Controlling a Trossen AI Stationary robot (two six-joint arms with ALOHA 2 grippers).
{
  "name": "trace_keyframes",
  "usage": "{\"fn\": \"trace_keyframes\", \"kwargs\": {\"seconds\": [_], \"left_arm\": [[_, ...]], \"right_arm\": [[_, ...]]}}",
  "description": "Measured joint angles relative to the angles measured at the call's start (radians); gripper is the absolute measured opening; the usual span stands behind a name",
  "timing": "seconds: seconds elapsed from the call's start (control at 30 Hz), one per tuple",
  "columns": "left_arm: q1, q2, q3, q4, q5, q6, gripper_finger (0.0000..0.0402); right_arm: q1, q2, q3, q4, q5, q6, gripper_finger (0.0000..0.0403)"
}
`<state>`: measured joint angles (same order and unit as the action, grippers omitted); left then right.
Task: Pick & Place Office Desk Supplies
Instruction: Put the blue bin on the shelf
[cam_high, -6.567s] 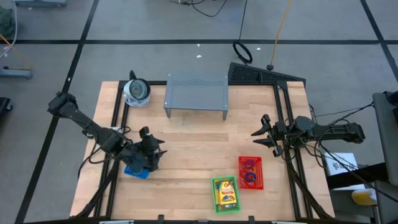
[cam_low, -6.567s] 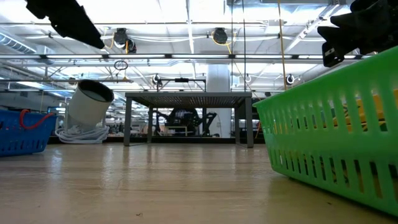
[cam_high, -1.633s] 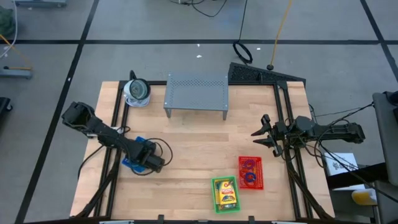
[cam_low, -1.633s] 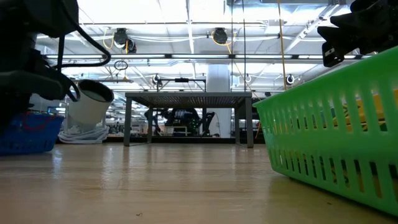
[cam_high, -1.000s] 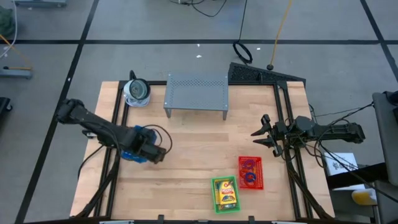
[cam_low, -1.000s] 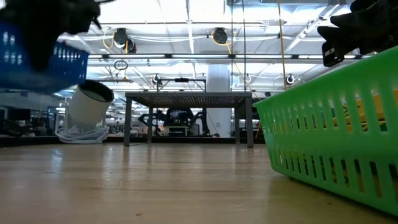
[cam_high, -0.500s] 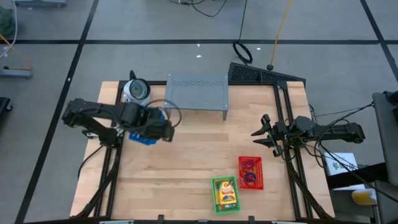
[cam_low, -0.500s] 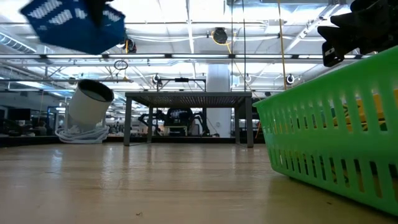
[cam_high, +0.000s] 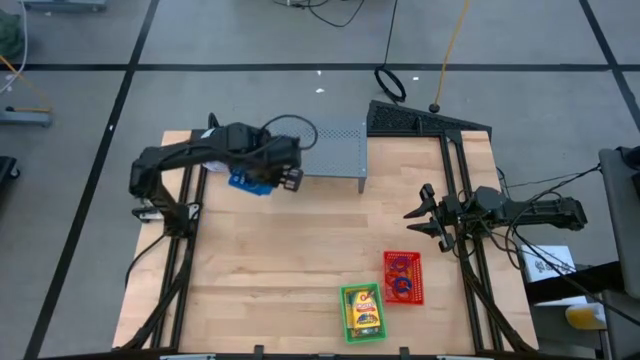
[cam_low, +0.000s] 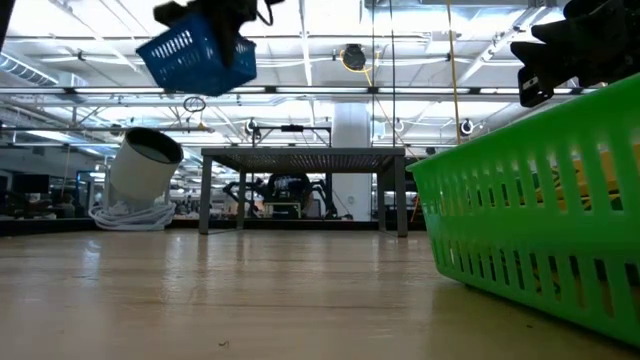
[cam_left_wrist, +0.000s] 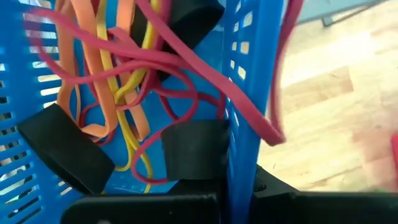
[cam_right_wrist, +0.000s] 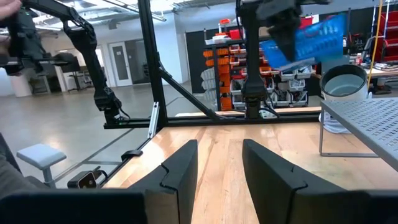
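1. The left gripper (cam_high: 283, 175) is clamped tight on the wall of a blue basket (cam_high: 247, 181), holding it in the air at about 11 o'clock over the table (cam_high: 300, 260), just beside the left end of the grey shelf (cam_high: 330, 150).
2. The basket is slotted plastic; inside it lie thin rubber bands (cam_left_wrist: 118, 81) in red, orange and yellow, tangled around smooth black pieces (cam_left_wrist: 62, 149). One red band hangs out over the wall.
3. The right gripper (cam_high: 420, 215) waits at 3 o'clock, its fingers partly apart and holding nothing.
4. A red basket (cam_high: 403, 276) and a green basket (cam_high: 362, 312), both slotted plastic, sit at 5 o'clock; the green one holds yellow crayon boxes (cam_high: 364, 310).
5. The shelf is perforated metal on thin legs.
6. The table is pale wood planks; grey floor with dark lines surrounds it, and a hall with ceiling lights lies behind.
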<state>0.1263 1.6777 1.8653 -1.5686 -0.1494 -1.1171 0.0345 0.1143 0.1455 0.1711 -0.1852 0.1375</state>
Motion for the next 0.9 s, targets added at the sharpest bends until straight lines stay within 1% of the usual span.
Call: {"fn": "trace_keyframes", "kwargs": {"seconds": [0.13,0.37,0.5,0.67,0.77,0.9], "left_arm": [[0.079,0.033,0.026,0.015,0.026,0.067,0.0000],[0.188,0.063,0.036,0.110,0.067,0.136,0.0000],[0.249,0.112,0.036,0.149,0.068,0.187,0.0000],[0.305,0.170,0.045,0.224,0.075,0.227,0.0000],[0.334,0.185,0.047,0.284,0.100,0.237,0.0000],[0.367,0.202,0.048,0.301,0.130,0.239,0.0000]], "right_arm": [[0.000,0.000,0.000,0.000,0.000,0.000,0.0116],[0.000,0.000,0.000,-0.001,0.000,0.000,0.0116],[0.000,0.000,0.000,-0.001,0.000,0.000,0.0116],[0.000,0.000,0.000,-0.003,0.003,0.000,0.0116],[0.000,0.000,0.000,-0.004,-0.001,0.000,0.0116],[0.000,0.000,0.000,-0.006,-0.002,0.002,0.0116]]}}
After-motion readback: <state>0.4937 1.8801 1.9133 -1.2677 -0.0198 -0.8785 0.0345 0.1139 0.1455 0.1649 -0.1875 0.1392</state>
